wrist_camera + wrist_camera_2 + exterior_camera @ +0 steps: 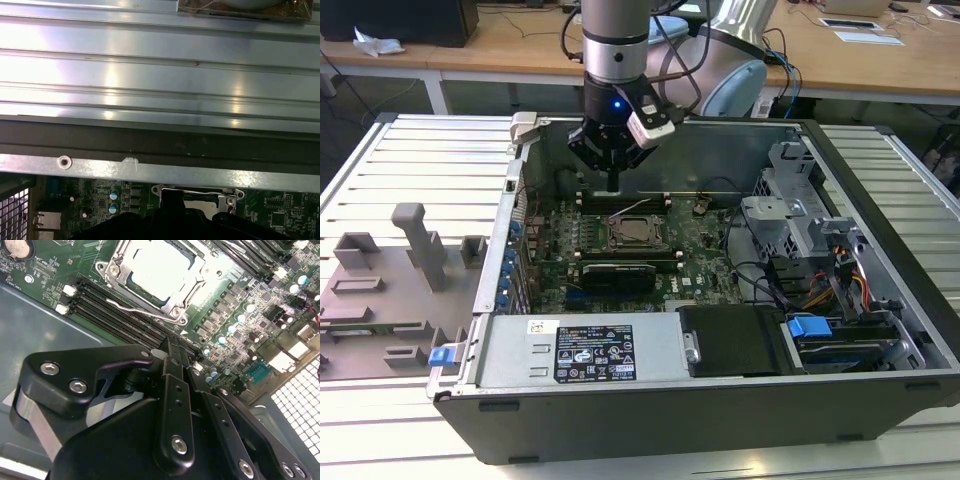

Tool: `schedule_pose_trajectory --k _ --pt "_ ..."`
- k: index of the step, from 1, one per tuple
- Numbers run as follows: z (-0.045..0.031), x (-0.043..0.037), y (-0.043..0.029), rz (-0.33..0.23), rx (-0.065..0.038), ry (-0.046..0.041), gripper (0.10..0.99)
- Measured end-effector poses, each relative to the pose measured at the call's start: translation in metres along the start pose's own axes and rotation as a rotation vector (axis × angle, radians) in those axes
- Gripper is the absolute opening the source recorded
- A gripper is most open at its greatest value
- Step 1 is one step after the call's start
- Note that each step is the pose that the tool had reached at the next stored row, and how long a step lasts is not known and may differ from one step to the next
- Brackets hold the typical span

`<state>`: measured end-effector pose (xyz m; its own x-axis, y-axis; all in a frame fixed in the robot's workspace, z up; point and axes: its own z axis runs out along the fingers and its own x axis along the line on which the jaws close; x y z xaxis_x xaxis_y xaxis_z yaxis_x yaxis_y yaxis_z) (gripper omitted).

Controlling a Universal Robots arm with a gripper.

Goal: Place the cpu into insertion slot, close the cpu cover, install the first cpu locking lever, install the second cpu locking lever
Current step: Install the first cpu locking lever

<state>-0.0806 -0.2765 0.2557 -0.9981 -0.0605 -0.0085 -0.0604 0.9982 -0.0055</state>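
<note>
One boxy power supply point(590, 350) lies along the near wall of the open computer case point(720, 420), which rests on the slatted metal worktop point(420, 150). Just beyond it a black card point(617, 274) stands on the green board. Past the card, near the middle of the board, is the insertion slot point(648, 243). The cpu point(632, 235) is already seated in the slot, its pale top shining in the second wrist view. The cpu cover point(116, 267) appears to lie flat around the chip, framing it through its window. So by my reading the placing and the closing are done, and the work stands at the locking levers. One thin wire lever point(140, 311) runs along the side of the socket, between the cover and the long memory slots point(115, 315). Whether it is hooked down I cannot tell. Latching such a lever would call for a firm push on a very slim wire, then a small sideways slide under its catch, so fine aim matters. Farther back, just beyond the socket, the gripper point(612, 183) hangs above the board and touches nothing. Its jaws are together with nothing between them. The arm comes down nearly upright from above the far wall of the case, wrist pointing straight at the board.
</note>
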Motion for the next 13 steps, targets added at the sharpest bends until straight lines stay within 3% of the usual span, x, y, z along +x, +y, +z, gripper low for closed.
schedule_pose_trajectory --k 10,13 --pt "0.0069 -0.0012 -0.0001 0.0 0.0 0.0006 0.106" --pt "0.0128 -0.0014 0.0 0.0 0.0 0.0017 0.106"
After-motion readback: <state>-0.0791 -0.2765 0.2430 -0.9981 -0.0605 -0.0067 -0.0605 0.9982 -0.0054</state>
